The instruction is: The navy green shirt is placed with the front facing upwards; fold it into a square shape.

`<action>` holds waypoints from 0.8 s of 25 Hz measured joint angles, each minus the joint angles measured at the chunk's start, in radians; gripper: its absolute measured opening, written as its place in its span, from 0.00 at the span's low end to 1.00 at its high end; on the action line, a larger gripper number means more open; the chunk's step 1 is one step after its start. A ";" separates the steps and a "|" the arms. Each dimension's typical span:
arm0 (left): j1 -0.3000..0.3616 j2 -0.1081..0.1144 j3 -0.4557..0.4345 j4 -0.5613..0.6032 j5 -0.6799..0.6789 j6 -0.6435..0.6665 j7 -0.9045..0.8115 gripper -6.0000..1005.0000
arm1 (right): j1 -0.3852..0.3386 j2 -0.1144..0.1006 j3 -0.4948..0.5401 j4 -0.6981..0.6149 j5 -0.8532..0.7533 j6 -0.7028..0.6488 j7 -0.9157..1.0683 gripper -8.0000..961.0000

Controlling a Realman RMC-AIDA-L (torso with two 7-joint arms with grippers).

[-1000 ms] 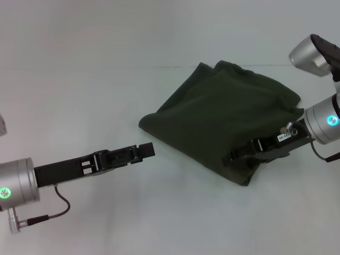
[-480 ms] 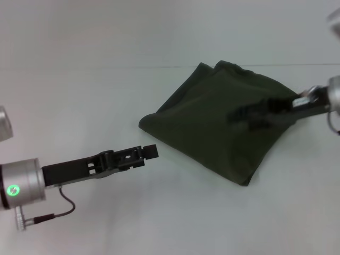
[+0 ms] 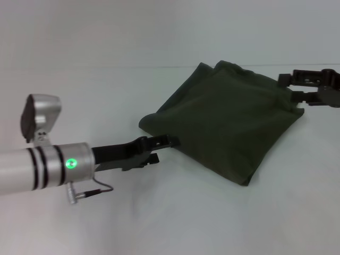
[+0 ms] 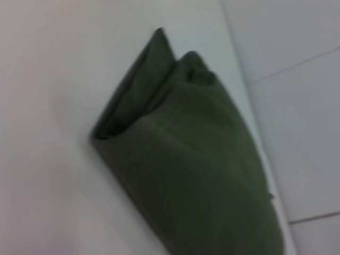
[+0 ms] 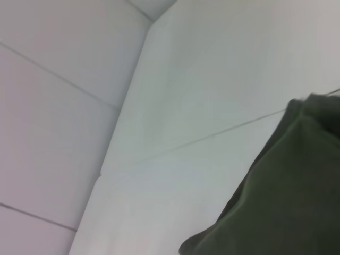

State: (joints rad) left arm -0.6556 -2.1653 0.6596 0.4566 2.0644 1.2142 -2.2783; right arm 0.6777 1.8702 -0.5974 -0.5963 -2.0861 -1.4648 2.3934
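Note:
The navy green shirt (image 3: 223, 125) lies folded into a rough square on the white table, one corner pointing at me; no lettering or collar shows. The left wrist view shows its stacked layers (image 4: 196, 159) at a folded corner, and the right wrist view catches one edge (image 5: 289, 202). My left gripper (image 3: 168, 149) is open at the shirt's near-left edge, just beyond its left corner, with the upper fingertip (image 3: 175, 141) right at the cloth. My right gripper (image 3: 288, 88) is open by the shirt's far-right corner, holding nothing.
The white table (image 3: 159, 212) runs all around the shirt. A seam line (image 3: 106, 68) crosses the surface behind the shirt. A pale wall with panel joints (image 5: 64, 79) rises past the table's far edge.
My left arm has reached forward and rolled, bringing its gripper up to the shirt's near-left edge. My right gripper has left the top of the shirt and drawn back to its far-right corner.

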 joint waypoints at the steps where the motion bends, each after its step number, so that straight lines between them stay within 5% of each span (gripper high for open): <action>1: -0.022 0.000 0.003 -0.028 0.000 -0.040 -0.004 0.95 | -0.009 -0.001 0.009 0.000 0.002 0.000 -0.009 0.95; 7: -0.116 -0.002 0.008 -0.135 0.000 -0.205 -0.024 0.95 | -0.042 -0.008 0.026 0.000 0.005 -0.001 -0.052 0.95; 20: -0.147 -0.010 0.007 -0.186 -0.046 -0.363 -0.047 0.95 | -0.059 -0.029 0.029 -0.025 0.006 -0.032 -0.072 0.95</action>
State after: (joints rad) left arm -0.8024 -2.1753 0.6664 0.2708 2.0187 0.8516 -2.3258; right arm 0.6186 1.8411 -0.5685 -0.6212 -2.0800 -1.4964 2.3217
